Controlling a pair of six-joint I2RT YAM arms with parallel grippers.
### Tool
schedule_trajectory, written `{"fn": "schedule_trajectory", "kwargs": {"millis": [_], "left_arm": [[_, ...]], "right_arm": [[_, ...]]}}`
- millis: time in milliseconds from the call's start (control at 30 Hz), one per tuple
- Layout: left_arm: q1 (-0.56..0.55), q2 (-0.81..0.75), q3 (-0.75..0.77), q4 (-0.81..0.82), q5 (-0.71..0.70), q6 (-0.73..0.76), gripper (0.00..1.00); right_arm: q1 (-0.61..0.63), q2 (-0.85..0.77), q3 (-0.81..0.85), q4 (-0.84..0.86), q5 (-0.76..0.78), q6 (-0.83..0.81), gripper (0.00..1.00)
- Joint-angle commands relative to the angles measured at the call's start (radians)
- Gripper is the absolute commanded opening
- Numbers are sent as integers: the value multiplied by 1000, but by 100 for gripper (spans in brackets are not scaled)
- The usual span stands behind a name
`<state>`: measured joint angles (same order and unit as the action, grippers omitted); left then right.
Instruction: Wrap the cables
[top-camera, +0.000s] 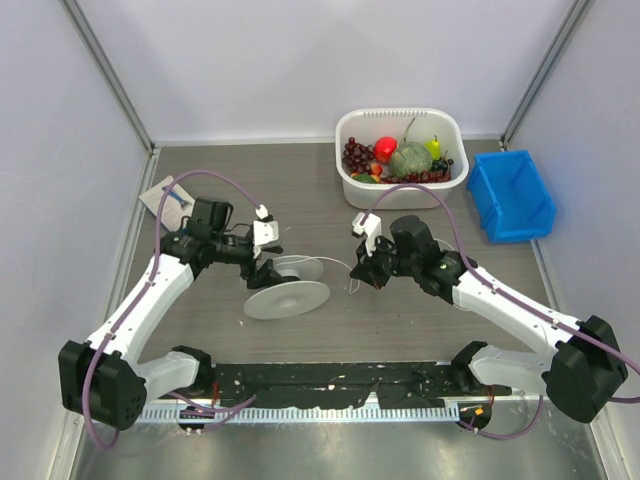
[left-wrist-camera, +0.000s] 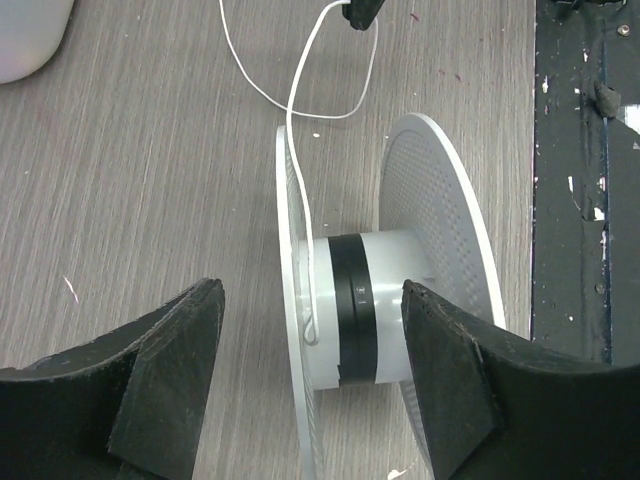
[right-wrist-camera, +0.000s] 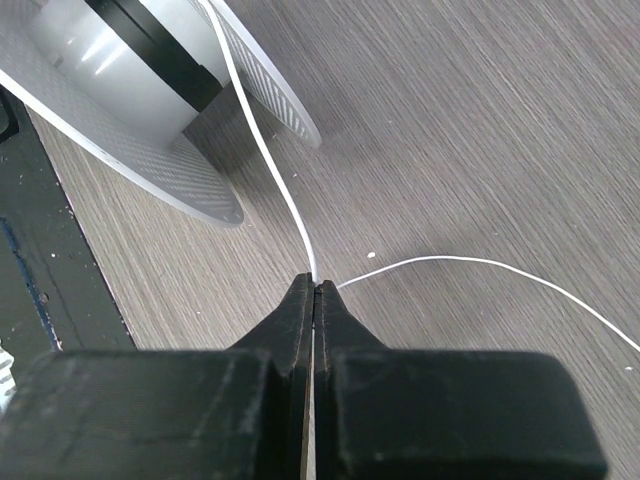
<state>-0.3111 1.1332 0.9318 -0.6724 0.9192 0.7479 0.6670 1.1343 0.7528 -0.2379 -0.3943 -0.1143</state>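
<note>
The thin white cable (left-wrist-camera: 292, 120) runs from the hub of the translucent white spool (left-wrist-camera: 440, 200) out across the table and loops back. The spool lies on its side mid-table (top-camera: 290, 298), with a black band round its hub. My left gripper (left-wrist-camera: 310, 300) is open, one finger on either side of the hub without touching it; it also shows in the top view (top-camera: 268, 268). My right gripper (right-wrist-camera: 315, 285) is shut on the cable (right-wrist-camera: 265, 150) just right of the spool (right-wrist-camera: 130, 90). A loose length trails off to the right. In the top view the right gripper (top-camera: 358, 270) is well above the table.
A white tub (top-camera: 352, 185) of toy fruit stands at the back, with a blue bin (top-camera: 510, 195) to its right. A white card (top-camera: 163, 195) lies at the back left. A black strip (top-camera: 340, 380) runs along the near edge.
</note>
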Motion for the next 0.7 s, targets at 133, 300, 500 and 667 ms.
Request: {"fn": "schedule_trajectory", "kwargs": {"millis": [133, 300, 500, 667], "left_arm": [[4, 16, 44, 4, -11, 31, 54], [6, 26, 39, 14, -43, 30, 46], [6, 31, 32, 13, -66, 53, 36], [4, 25, 30, 16, -82, 57, 4]], "right_arm": [[29, -4, 6, 74, 6, 27, 1], [45, 7, 5, 95, 9, 47, 1], [57, 10, 3, 109, 14, 57, 1], [63, 10, 2, 109, 11, 62, 1]]}}
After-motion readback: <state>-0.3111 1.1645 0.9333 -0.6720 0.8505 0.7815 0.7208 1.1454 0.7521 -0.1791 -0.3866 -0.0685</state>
